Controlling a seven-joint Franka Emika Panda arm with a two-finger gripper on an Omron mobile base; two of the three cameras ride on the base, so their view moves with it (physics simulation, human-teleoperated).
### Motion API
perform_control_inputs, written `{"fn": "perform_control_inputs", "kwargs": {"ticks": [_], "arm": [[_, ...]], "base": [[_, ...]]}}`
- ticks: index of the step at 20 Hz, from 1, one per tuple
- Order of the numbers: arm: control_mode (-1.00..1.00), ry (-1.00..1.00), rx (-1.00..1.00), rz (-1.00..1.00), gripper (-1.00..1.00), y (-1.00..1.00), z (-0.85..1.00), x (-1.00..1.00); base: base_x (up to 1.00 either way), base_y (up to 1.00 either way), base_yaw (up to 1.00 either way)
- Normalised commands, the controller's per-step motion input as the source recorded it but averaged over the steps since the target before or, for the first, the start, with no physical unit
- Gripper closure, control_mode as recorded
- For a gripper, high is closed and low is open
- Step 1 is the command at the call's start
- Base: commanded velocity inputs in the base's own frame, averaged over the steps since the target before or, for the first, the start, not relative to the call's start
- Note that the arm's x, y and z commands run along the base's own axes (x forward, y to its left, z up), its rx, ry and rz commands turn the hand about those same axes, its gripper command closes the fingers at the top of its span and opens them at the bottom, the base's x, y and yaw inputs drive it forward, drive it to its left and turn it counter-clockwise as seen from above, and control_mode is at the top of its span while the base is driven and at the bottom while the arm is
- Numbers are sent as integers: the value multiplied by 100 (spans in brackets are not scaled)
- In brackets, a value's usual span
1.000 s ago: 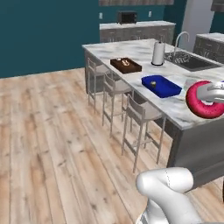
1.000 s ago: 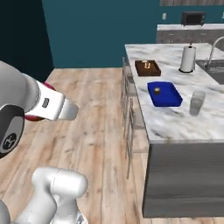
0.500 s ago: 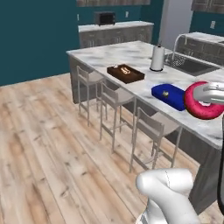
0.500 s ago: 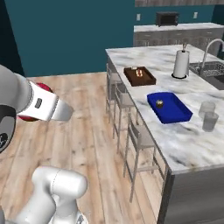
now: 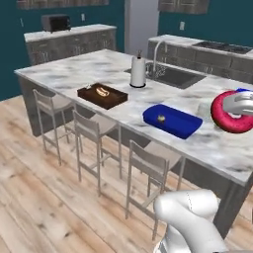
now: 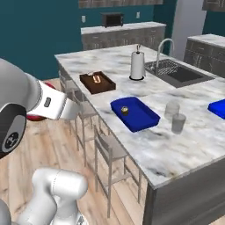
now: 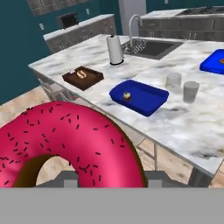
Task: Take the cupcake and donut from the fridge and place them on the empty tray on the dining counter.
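One cupcake (image 6: 125,110) in blue tray (image 6: 139,121)

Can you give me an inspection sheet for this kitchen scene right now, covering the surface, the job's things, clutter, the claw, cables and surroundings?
Surface: dining counter, white-grey marble, inset sink with tap.
Job's things: blue tray on the counter with the cupcake in it; donut, pink-glazed, held in the air short of the tray.
Clutter: brown wooden tray, paper towel roll, two glasses, smaller blue board.
Claw: claw closed on the donut.
Cables: nothing seen.
Surroundings: stools along the counter, wood floor, teal walls, grey back counter with microwave.
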Motion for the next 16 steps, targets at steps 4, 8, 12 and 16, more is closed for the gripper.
{"fn": "perform_control_inputs", "kwargs": {"ticks": [4, 8, 12, 16], "arm": [[100, 0, 0, 0, 100, 0, 0, 0], [100, 0, 0, 0, 100, 0, 0, 0], [100, 0, 0, 0, 100, 0, 0, 0], [100, 0, 0, 0, 100, 0, 0, 0]], "base": [[35, 35, -68], [21, -9, -62], [81, 62, -55], [100, 42, -42]]}}
